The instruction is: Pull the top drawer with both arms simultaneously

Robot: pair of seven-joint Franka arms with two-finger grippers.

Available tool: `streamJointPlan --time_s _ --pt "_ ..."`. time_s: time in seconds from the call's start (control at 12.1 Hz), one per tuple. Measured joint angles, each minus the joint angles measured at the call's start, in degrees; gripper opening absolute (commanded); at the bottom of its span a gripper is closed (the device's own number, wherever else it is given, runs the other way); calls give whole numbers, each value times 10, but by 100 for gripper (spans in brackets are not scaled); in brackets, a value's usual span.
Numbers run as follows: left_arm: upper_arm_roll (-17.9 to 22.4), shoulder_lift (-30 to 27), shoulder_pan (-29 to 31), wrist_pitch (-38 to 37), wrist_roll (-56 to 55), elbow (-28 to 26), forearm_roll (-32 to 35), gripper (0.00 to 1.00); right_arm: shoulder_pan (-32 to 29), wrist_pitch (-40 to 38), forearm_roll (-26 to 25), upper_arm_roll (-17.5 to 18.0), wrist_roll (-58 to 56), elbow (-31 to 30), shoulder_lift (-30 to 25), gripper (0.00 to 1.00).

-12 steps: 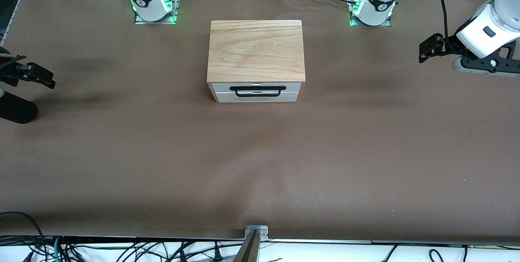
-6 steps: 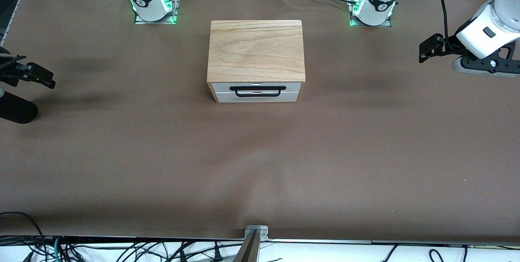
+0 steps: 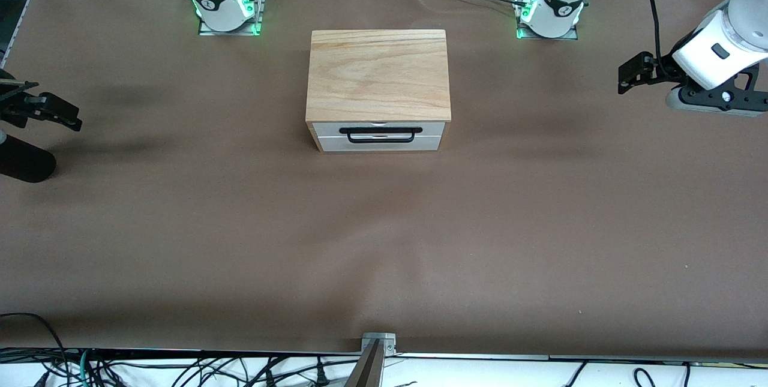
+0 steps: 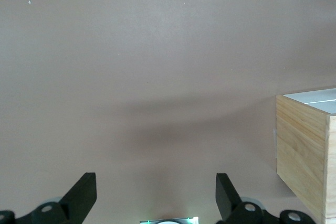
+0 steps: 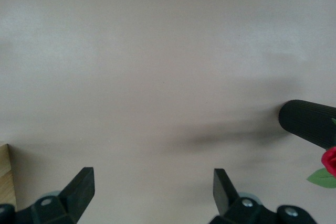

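Left pincer (image 3: 630, 75) shifted slightly, wide open, empty, over desk (image 3: 180, 225) at left arm's end. Right pincer (image 3: 57, 114) unmoved, wide open, empty, at right arm's end. Approach barely begun. Drawer (image 3: 379, 136) shut, mid-desk; white front, black bar handle (image 3: 379, 134) untouched.

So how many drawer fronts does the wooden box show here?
2. The top drawer, with its black bar handle, sits right under the box's oak top; a second white front lies below it. Both look shut.
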Motion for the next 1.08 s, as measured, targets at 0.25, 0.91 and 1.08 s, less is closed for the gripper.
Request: streamJointPlan --time_s 0.25,0.91,1.08 --pt "0 6 1 0 0 0 0 100 0 0 0 0 0 0 0 100" --pt "0 12 2 0 0 -1 0 100 0 0 1 0 0 0 0 100" --pt "0 17 2 1 0 -2 0 100 0 0 1 0 1 0 0 100"
